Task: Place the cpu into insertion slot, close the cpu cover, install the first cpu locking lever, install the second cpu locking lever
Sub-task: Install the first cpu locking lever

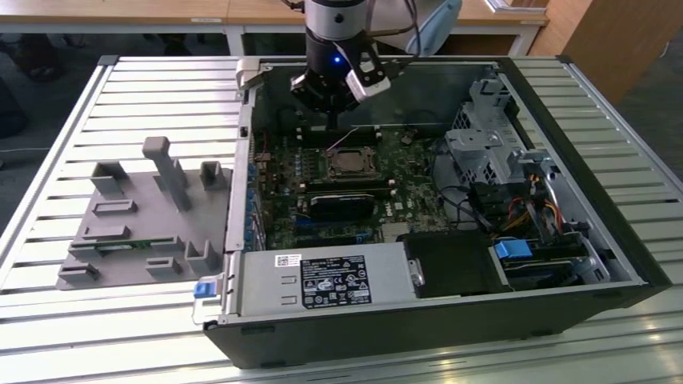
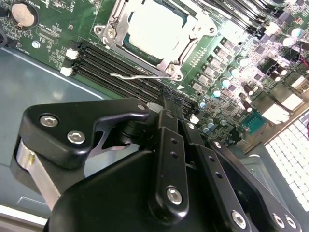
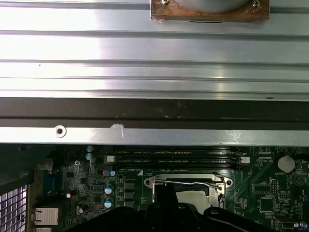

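Observation:
The cpu [image 2: 153,26] lies in the insertion slot [image 1: 347,165] on the green board, its dull silver top showing through the cut-out. The cpu cover [image 2: 110,20] is folded down flat over it. A thin wire locking lever [image 2: 140,76] stands raised at a slant from the socket's corner, its free end over the memory slots; it also crosses the socket's edge in the first wrist view [image 3: 190,183]. My gripper [image 2: 170,99] hangs just off that side of the socket, above the memory slots, its black fingers shut with nothing between them. In the exterior view the gripper [image 1: 339,120] stands above the board near the case's far wall.
The open computer case [image 1: 533,96] lies on a slatted metal table [image 1: 107,320]. A power supply [image 1: 320,280] and a drive cage [image 1: 491,152] crowd the board. A grey fixture [image 1: 149,216] stands at the exterior view's left. Long memory slots [image 2: 108,63] flank the socket.

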`<state>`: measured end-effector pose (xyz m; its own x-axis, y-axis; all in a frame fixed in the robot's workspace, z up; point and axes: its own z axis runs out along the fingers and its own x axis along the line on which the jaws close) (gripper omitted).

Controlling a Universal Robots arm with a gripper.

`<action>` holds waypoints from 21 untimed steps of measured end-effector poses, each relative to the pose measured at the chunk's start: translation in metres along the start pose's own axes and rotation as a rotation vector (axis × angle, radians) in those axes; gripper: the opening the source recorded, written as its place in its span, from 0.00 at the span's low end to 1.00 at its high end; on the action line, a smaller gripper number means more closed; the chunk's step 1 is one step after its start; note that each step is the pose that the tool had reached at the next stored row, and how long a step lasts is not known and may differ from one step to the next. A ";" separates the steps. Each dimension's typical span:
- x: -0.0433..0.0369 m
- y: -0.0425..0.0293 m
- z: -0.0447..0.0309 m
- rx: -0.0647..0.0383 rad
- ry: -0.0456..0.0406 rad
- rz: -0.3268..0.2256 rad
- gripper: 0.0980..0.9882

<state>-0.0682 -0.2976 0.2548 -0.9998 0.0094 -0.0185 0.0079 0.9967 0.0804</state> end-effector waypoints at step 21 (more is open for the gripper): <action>-0.0181 -0.0004 0.0058 -0.011 0.0005 0.000 0.01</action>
<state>-0.0500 -0.2977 0.2494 -0.9998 0.0096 -0.0180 0.0079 0.9958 0.0912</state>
